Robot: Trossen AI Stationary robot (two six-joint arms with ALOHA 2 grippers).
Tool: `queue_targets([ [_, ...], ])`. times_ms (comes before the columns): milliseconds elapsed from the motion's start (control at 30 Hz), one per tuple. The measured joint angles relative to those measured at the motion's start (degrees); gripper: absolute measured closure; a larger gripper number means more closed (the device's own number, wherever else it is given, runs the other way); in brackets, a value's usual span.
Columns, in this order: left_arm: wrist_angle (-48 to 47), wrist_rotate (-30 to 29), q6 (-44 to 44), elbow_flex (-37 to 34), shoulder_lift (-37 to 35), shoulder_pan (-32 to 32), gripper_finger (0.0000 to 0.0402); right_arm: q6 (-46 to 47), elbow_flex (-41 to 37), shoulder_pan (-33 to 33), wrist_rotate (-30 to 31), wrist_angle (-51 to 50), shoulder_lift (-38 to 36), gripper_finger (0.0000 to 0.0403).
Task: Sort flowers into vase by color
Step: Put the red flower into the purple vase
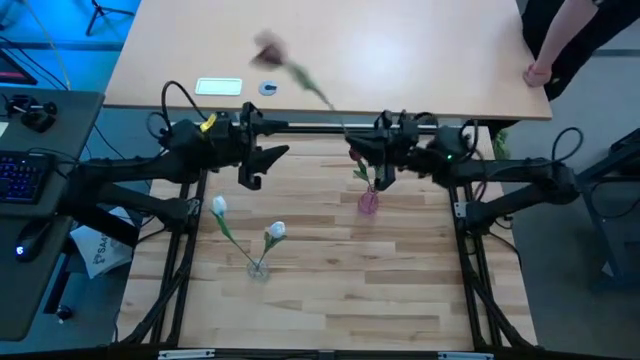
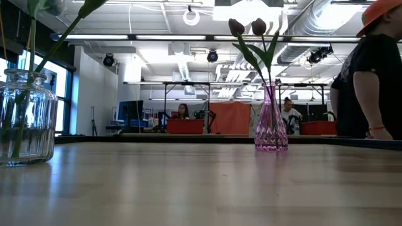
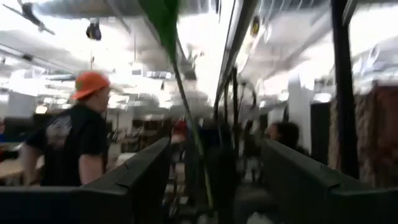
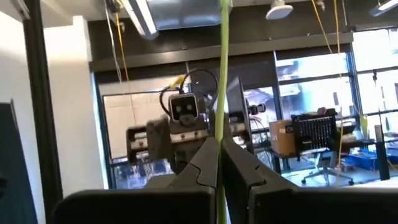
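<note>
Pale wooden table (image 1: 330,300) carries, on its left half, a clear glass jar (image 1: 258,268) holding the two white tulips (image 1: 218,206), and above it the left gripper (image 1: 258,167) hangs with its fingers spread apart, gripping nothing. Further right stands a pink vase (image 2: 271,125) with the two dark red tulips (image 2: 237,27) upright in it, and the right gripper (image 4: 219,155) is pressed together on a thin green stem (image 4: 222,74) over that vase. A person (image 2: 377,81) stands past the table's far right corner.
</note>
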Motion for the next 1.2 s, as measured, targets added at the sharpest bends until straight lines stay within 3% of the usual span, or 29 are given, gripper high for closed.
queue_targets([
  [133, 5.0, 0.4, -2.3, 0.1, 3.0, -0.1, 0.0163, 0.8, -0.3, 2.1, 1.4, 5.8, 3.9, 0.0403],
  [400, 9.6, 1.1, -7.0, 0.1, 5.4, -0.3, 0.0163, 1.7, 2.8, 5.0, 1.6, 7.7, 11.3, 0.0403],
  [833, 11.2, -1.7, -7.1, 0.1, 5.6, -2.6, 0.0166, 4.5, 2.9, 5.9, 1.6, 7.3, 13.0, 0.0403],
  [1200, 12.6, -3.8, -6.6, 0.1, 5.5, -3.0, 0.0247, 5.0, 2.9, 7.3, 1.6, 6.2, 14.1, 0.0403],
])
